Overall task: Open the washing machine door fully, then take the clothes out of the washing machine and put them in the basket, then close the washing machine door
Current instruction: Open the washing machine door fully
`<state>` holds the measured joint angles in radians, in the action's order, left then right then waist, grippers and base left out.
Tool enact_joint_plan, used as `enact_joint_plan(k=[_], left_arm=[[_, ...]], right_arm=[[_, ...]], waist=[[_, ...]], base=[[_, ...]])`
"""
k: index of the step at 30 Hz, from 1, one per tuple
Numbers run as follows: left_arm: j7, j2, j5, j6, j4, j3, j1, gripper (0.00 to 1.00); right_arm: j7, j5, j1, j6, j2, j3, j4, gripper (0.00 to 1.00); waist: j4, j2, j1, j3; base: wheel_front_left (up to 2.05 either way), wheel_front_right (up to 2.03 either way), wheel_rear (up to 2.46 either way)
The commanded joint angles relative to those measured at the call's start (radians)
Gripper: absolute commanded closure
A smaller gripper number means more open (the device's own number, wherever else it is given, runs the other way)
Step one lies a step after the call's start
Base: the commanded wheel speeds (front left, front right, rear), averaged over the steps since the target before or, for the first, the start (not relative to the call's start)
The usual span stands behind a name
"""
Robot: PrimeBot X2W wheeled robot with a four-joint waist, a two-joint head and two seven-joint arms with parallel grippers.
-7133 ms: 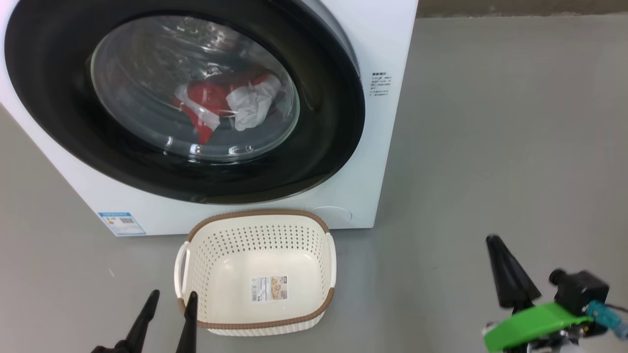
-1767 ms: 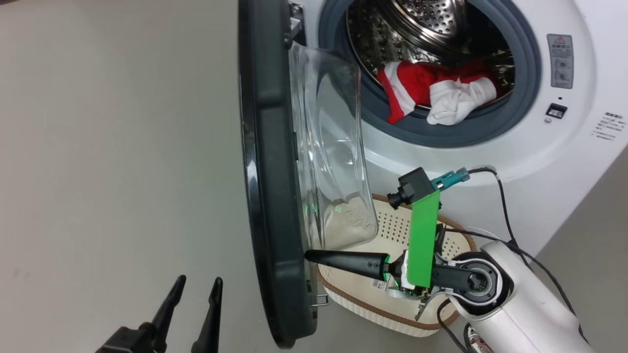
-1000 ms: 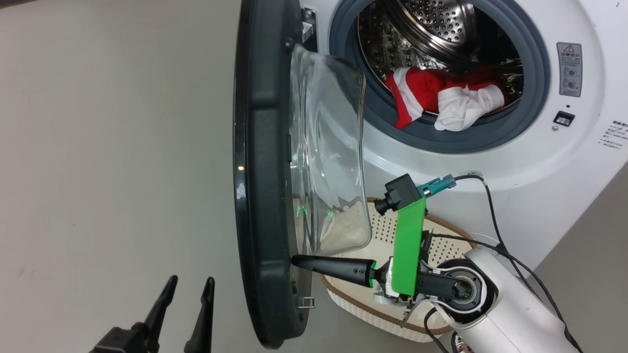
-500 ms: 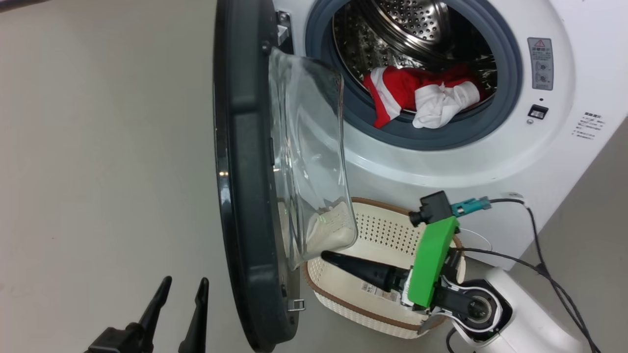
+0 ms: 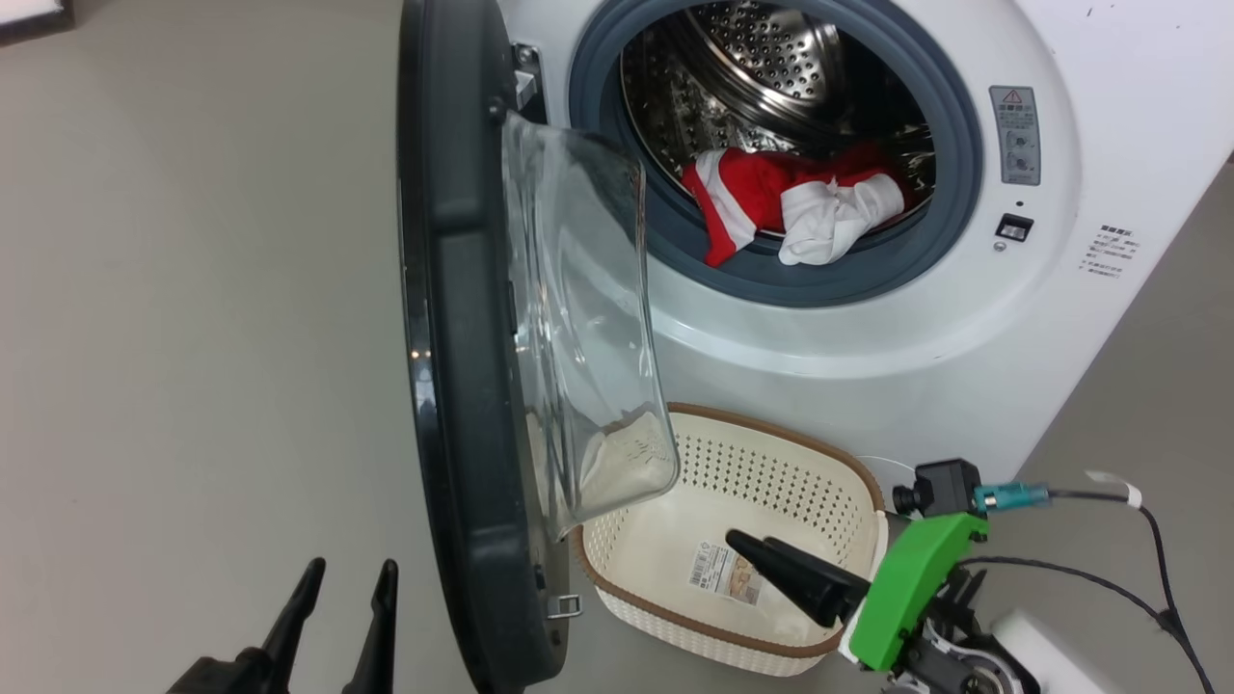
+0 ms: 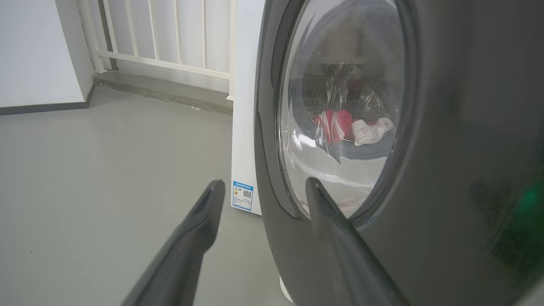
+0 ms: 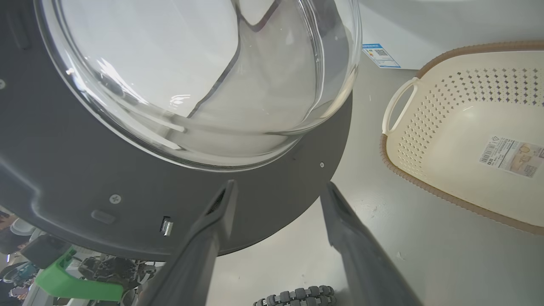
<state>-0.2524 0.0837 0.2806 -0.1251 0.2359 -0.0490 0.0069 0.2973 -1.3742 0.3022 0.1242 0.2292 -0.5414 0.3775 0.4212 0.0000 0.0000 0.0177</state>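
The white washing machine [image 5: 964, 318] stands with its door [image 5: 453, 337] swung out edge-on, the glass bowl [image 5: 578, 318] facing the drum. The clothes lie at the drum's mouth, a red piece [image 5: 733, 193] beside a white one [image 5: 829, 217]. The cream basket [image 5: 771, 424] sits on the floor below the opening with only a sticker inside. My right gripper [image 5: 742, 545] hangs open over the basket, apart from the door; its wrist view shows the gripper [image 7: 279, 187] holding nothing below the bowl [image 7: 191, 85]. My left gripper [image 5: 349, 571] stands open outside the door [image 6: 446, 148].
Grey floor [image 5: 193, 289] stretches wide to the left of the door. A white railing [image 6: 170, 38] and wall stand behind the machine's side. A blue label [image 6: 242, 195] marks the machine's lower corner. Black cables [image 5: 1138, 578] trail from my right wrist.
My right gripper has drawn back from the door's inner rim to the right, over the basket, and its fingers have opened. The head camera has shifted. The left gripper has moved too.
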Motion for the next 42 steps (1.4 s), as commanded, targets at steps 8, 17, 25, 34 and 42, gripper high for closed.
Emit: enact_joint_plan(k=[8,17,25,34,42], left_arm=[[-0.009,0.02,0.0,-0.006,-0.016,0.049,0.005,0.0],[-0.009,0.022,0.003,-0.006,-0.01,0.055,0.013,0.0],[-0.009,0.021,0.002,-0.006,-0.004,0.063,0.015,0.0],[-0.009,0.019,0.002,-0.006,-0.003,0.067,0.011,0.0],[-0.009,0.018,0.006,-0.006,-0.001,0.069,0.008,0.0]], right_arm=[[-0.177,0.085,-0.028,0.007,0.069,-0.09,0.018,0.0],[-0.375,0.164,-0.029,0.007,0.115,-0.186,0.074,0.0],[-0.533,0.243,-0.013,0.007,0.127,-0.262,0.133,0.0],[-0.559,0.385,-0.02,0.007,0.097,-0.181,0.156,0.0],[-0.559,0.626,-0.097,0.007,0.033,0.044,0.083,0.0]], waist=[[-0.017,0.0,0.0,-0.018],[-0.027,0.0,0.0,-0.022],[-0.036,0.0,0.0,-0.021],[-0.043,0.0,0.0,-0.016],[-0.043,0.0,0.0,-0.009]], base=[[0.0,0.0,0.0],[0.0,0.0,0.0],[0.0,0.0,0.0],[0.0,0.0,0.0],[0.0,0.0,0.0]])
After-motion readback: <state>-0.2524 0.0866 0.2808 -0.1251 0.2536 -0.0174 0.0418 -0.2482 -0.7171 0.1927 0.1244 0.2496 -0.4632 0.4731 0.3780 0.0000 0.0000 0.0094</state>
